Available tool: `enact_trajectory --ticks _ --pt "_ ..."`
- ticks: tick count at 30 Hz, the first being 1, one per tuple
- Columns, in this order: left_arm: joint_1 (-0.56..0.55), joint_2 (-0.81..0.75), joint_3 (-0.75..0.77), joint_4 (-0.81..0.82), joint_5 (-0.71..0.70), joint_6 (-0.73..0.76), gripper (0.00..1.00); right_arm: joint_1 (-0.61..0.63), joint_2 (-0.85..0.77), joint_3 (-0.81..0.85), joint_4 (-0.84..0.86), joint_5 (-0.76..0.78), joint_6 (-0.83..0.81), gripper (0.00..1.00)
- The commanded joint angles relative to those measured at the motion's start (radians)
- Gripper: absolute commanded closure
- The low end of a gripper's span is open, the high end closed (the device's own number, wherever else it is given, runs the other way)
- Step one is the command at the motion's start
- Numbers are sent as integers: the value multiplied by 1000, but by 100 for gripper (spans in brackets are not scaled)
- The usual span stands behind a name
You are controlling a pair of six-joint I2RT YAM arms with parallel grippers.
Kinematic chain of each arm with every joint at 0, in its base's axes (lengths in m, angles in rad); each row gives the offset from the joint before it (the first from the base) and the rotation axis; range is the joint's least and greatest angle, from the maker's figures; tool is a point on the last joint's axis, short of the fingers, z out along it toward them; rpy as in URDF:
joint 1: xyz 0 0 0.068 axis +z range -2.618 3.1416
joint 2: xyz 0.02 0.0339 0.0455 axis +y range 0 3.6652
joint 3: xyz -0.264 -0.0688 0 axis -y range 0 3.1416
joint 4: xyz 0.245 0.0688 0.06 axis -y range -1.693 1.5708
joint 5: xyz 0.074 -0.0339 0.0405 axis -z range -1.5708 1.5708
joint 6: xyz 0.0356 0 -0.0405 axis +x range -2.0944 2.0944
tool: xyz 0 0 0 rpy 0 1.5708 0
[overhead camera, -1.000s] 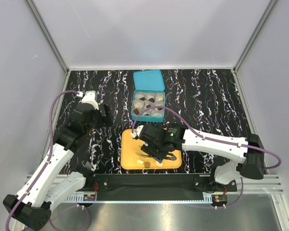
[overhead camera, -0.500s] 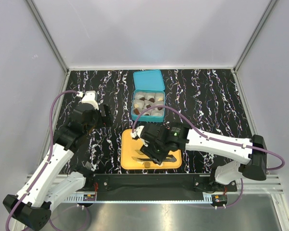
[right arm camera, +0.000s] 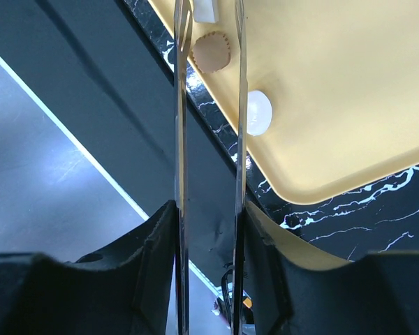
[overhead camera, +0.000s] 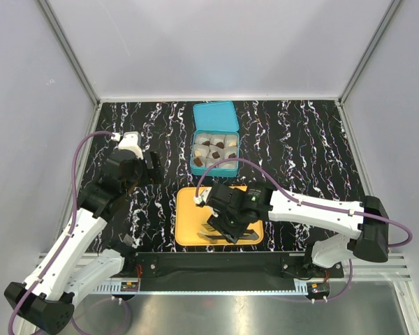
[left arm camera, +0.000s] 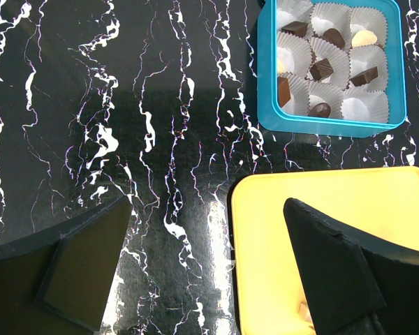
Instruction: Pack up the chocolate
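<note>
Black marbled table. At back centre is the teal box, with its lid flat just behind it. The orange tray sits at the near edge, in front of the box.

The left gripper hangs over bare table beside the tray's left edge, jaws spread wide and empty. The right gripper is low over the tray's near rim, partly closed and clamped on metal tweezers. We see the two blades run parallel with a gap between them. Their tips go out of frame.

Chocolate: most of it sits in the box's paper cups, e.g. a dark square piece and a cream piece. The corner cup looks empty to us. We count three pieces on the tray, all along the near rim:
- white square piece
- brown fluted piece
- white round piece

Step in hand, as we read it, is picking the white square piece. The blades bracket it, the left one just beside it and the right one a small gap away. We can't tell whether either touches.

How we'd do it well:
- Centre the piece between the blades before closing, so it doesn't pivot out.
- Close slowly with a light squeeze, since the piece probably slips or chips.
- The piece sits right at the tray lip, so lift straight up before moving toward the box.
- Keep the blades off the brown fluted piece just beside it.
- Release low over the empty cup.
</note>
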Motion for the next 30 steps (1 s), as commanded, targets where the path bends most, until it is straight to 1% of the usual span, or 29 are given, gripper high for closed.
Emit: enact_trajectory --ticks 1,6,11,14,16,18,19,20,24,25,30 --pt "7 -16 33 51 -8 0 1 8 -15 10 30 -7 14 53" --pt "7 -16 31 51 -6 0 1 9 -5 59 25 33 6 57" --pt "7 -22 33 52 -8 0 1 9 -9 116 44 93 22 69" --pt "7 -22 33 51 -5 0 1 -2 -12 154 38 151 29 73" --pt "7 -22 33 52 -2 2 1 -19 -11 191 32 208 35 73" --pt "7 -23 33 52 0 0 1 -66 -12 214 30 241 41 73" --pt "7 -23 31 54 0 0 1 -92 -14 235 32 234 41 73" --pt "7 -25 31 52 -2 0 1 -145 -11 245 27 226 35 73" --pt "7 -30 30 51 -2 0 1 -248 3 282 25 228 11 73" --pt "7 -30 30 52 -3 0 1 -268 8 297 25 252 8 73" --pt "7 -30 30 52 0 0 1 -380 69 344 27 272 6 73"
